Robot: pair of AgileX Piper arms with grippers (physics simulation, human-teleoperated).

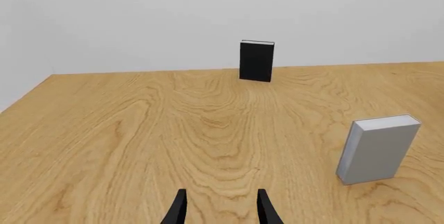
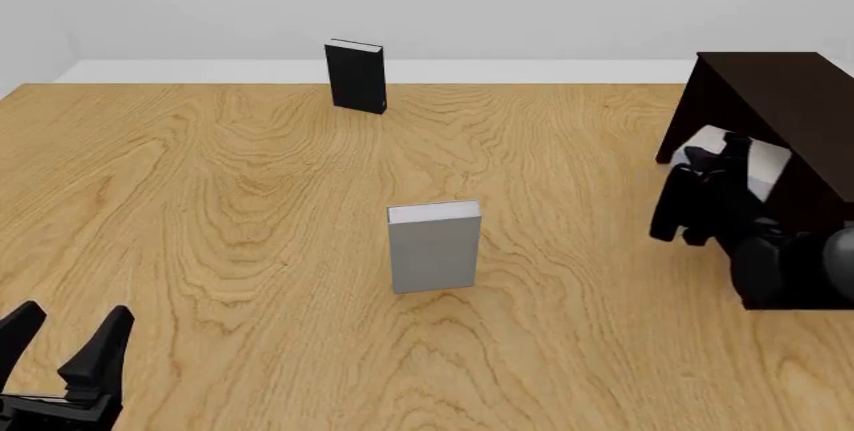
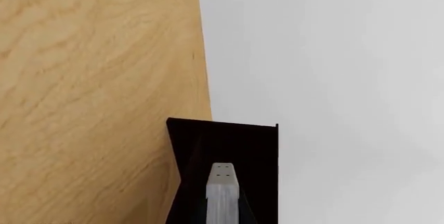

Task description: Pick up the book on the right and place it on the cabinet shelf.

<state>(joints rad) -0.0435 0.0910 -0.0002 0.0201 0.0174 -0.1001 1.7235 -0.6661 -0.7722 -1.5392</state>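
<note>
Placing step, by the look of it: dark cabinet [image 2: 781, 101] on the worktop's [image 2: 240, 201] right side, right pincer [image 2: 714, 176] closed on the grey book [image 2: 761, 166] at its opening. Next, probably: seat book on shelf, then release. Left pincer [image 2: 67, 336] open, idle.

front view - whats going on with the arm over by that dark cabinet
The right gripper is shut on the grey book and has it at the opening of the dark cabinet, apparently shelving it. The left gripper sits open and idle. A twin grey book and a black book stand untouched on the table.
</note>
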